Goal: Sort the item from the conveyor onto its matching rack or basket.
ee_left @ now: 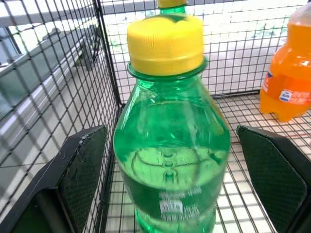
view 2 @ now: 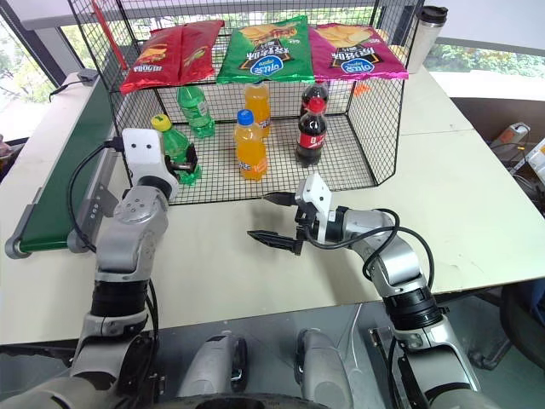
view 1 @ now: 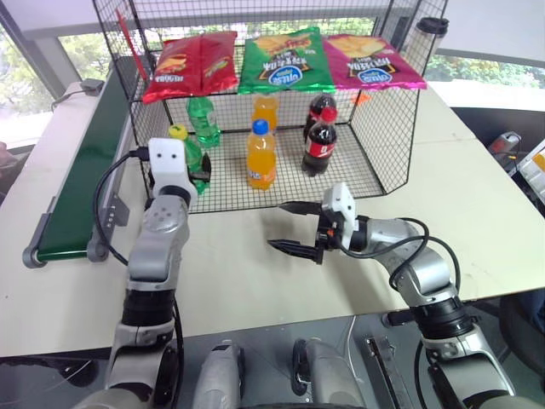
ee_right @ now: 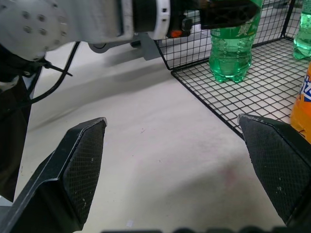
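Note:
The item, a clear green bottle (view 1: 192, 156) with a yellow cap, stands upright on the mesh floor at the front left corner of the black wire basket (view 1: 385, 136). My left gripper (view 1: 197, 173) reaches level into the open front. It is open, with one finger on each side of the bottle (ee_left: 172, 145) and a gap at both sides. My right gripper (view 1: 277, 226) hovers open over the white table before the basket, pointing left, with nothing between its fingers (ee_right: 82, 160). The dark green conveyor (view 1: 85, 170) runs along the table's left side, with nothing on the stretch in view.
Inside the basket stand a green bottle with a yellow cap (view 1: 203, 119), two orange bottles (view 1: 261, 155) and two cola bottles (view 1: 319, 143). Three chip bags (view 1: 285, 60) hang along its top. A lidded cup (view 1: 431, 32) stands behind the basket at the right.

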Controlling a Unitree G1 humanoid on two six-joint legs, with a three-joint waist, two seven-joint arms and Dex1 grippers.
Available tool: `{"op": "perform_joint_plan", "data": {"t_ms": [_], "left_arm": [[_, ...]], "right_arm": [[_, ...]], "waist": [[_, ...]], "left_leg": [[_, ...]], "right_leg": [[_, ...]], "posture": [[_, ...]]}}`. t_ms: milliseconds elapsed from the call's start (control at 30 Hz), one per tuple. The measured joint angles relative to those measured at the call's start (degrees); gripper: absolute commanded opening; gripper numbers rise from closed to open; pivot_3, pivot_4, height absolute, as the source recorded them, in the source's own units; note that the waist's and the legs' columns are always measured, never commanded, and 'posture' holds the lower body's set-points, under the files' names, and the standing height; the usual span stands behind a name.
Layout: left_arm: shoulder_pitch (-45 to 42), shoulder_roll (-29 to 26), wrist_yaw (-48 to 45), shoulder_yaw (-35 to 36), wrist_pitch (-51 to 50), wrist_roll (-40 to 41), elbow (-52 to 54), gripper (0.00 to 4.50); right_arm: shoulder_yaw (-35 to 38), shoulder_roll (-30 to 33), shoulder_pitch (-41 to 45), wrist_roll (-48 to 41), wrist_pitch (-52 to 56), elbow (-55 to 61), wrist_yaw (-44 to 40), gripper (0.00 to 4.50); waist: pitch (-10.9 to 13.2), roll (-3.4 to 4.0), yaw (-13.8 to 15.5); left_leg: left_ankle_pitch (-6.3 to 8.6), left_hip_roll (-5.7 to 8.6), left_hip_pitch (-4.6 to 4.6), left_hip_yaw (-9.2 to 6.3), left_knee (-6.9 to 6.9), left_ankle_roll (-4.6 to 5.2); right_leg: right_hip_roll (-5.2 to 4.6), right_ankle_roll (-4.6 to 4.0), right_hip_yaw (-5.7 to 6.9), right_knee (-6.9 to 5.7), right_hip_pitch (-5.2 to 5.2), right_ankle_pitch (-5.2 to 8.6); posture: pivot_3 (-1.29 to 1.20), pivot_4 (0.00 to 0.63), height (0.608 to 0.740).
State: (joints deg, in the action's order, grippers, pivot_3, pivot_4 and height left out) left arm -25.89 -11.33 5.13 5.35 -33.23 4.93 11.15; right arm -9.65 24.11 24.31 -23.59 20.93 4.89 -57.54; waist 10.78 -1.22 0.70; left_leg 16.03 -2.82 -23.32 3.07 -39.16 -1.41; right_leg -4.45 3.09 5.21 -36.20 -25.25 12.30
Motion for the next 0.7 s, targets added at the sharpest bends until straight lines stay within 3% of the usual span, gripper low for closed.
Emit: {"op": "perform_joint_plan", "data": {"t_ms": [467,700], "left_arm": [[20.8,-4.1,-6.6,0.8,-15.3,2.1,30.1,4.43],[30.3,-2.8,-8.2,2.4,-17.1,3.6,32.9,4.43]], "right_arm": [[-0.1,0.1,-0.7,0.3,-0.3,0.0,-0.4,4.50],[0.0,0.4,-1.1,0.5,-0.7,-0.1,-0.8,4.50]], "waist": [[0.0,0.00,0.0],[0.0,0.01,0.0]], "left_leg": [[0.00,-0.01,0.01,-0.04,0.00,0.00],[0.00,-0.01,0.02,-0.05,0.00,0.00]], "right_leg": [[0.00,-0.03,-0.02,0.01,0.01,0.02],[0.01,-0.04,-0.02,0.01,0.01,0.03]], "posture": [[0.00,0.150,0.740],[0.00,0.150,0.740]]}}
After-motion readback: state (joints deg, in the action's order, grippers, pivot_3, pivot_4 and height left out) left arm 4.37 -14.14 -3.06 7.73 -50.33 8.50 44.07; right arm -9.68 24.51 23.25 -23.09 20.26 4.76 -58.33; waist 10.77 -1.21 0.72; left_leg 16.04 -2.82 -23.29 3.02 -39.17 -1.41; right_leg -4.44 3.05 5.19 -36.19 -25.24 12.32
